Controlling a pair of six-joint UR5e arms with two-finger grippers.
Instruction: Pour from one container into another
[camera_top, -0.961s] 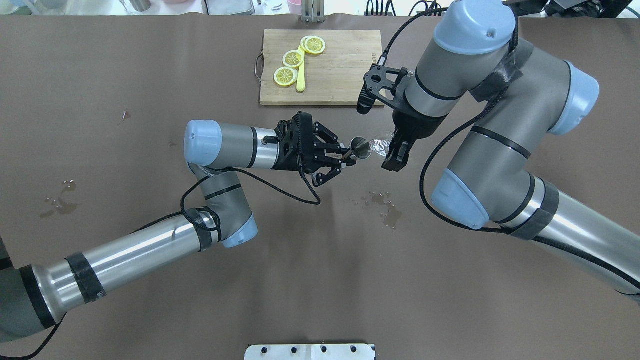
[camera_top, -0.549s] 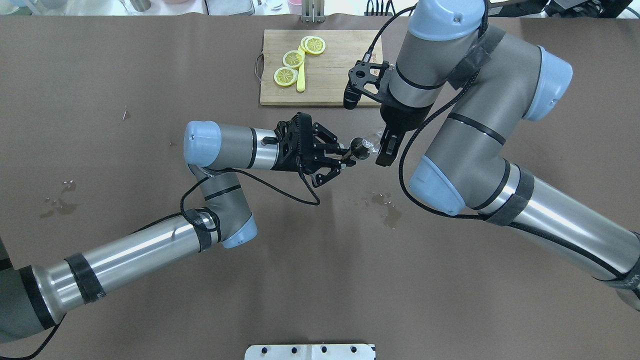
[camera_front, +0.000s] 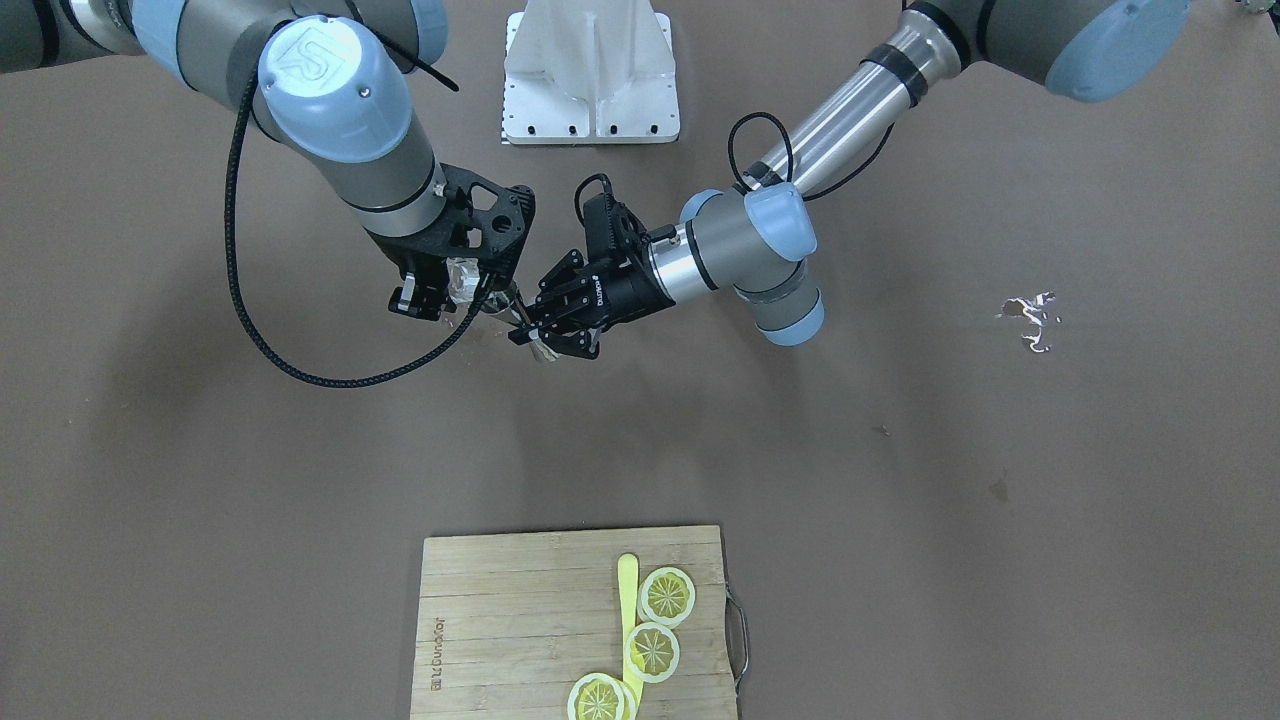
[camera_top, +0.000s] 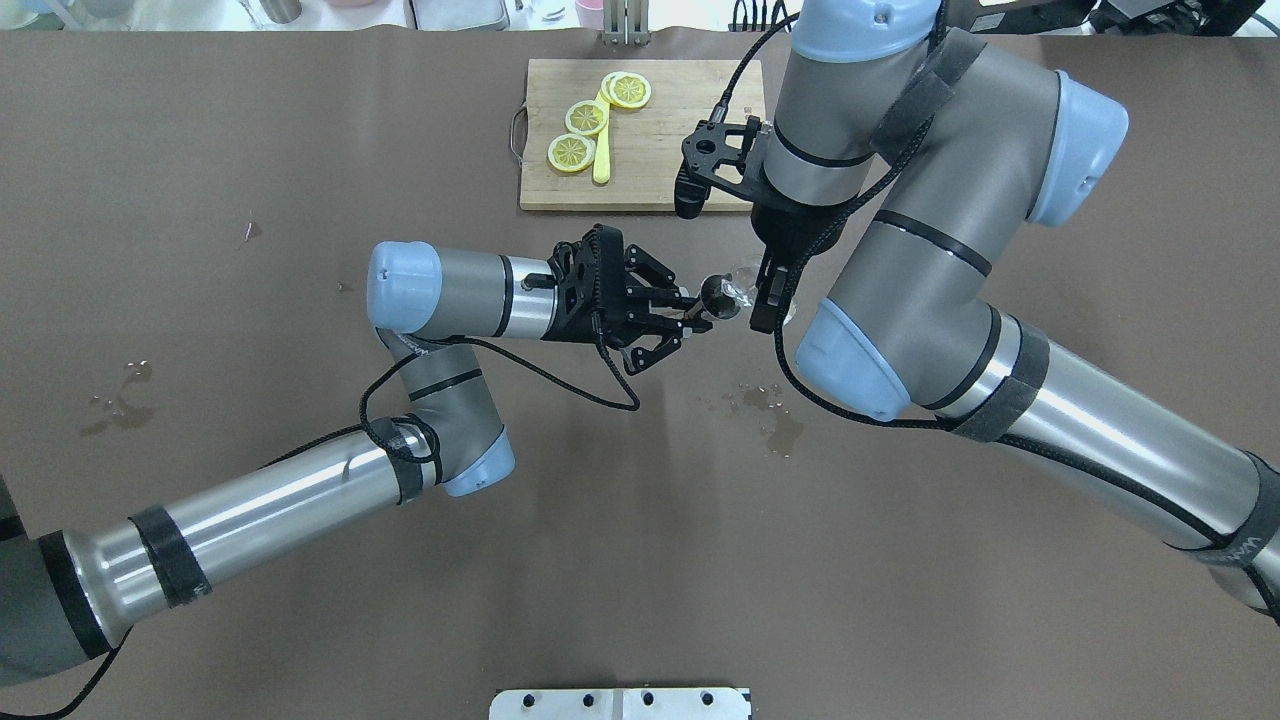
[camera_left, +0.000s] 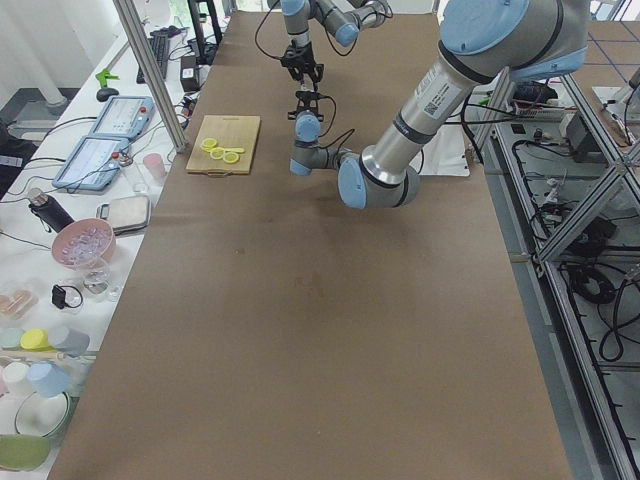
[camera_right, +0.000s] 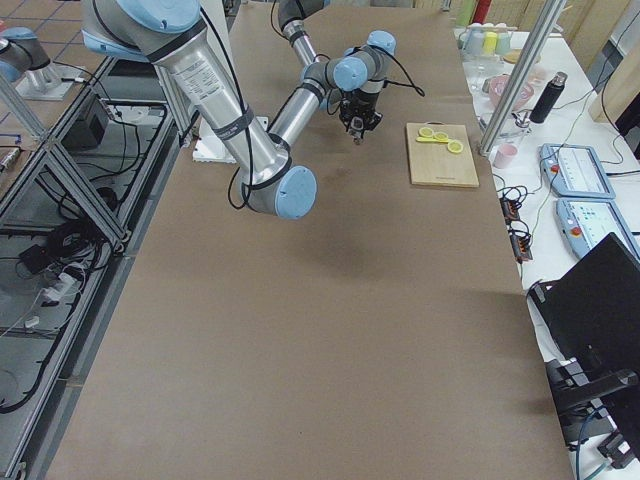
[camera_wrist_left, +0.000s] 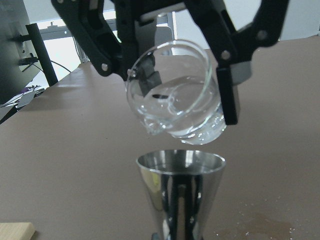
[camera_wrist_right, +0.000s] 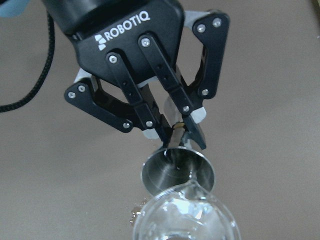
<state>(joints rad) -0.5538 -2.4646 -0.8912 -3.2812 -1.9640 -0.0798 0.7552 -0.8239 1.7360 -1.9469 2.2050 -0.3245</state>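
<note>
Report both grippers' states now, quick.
Left gripper: shut on the metal jigger.
Right gripper: shut on the glass beaker, tilted over the jigger.

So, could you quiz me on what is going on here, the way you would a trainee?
1. True or false: the glass is tilted over the steel cup.
2. Which gripper holds the steel cup? A left, B right, C neither.
3. Fill in: the lemon slices lie on a wooden ___.

Key
1. True.
2. A, the left gripper.
3. board.
</note>
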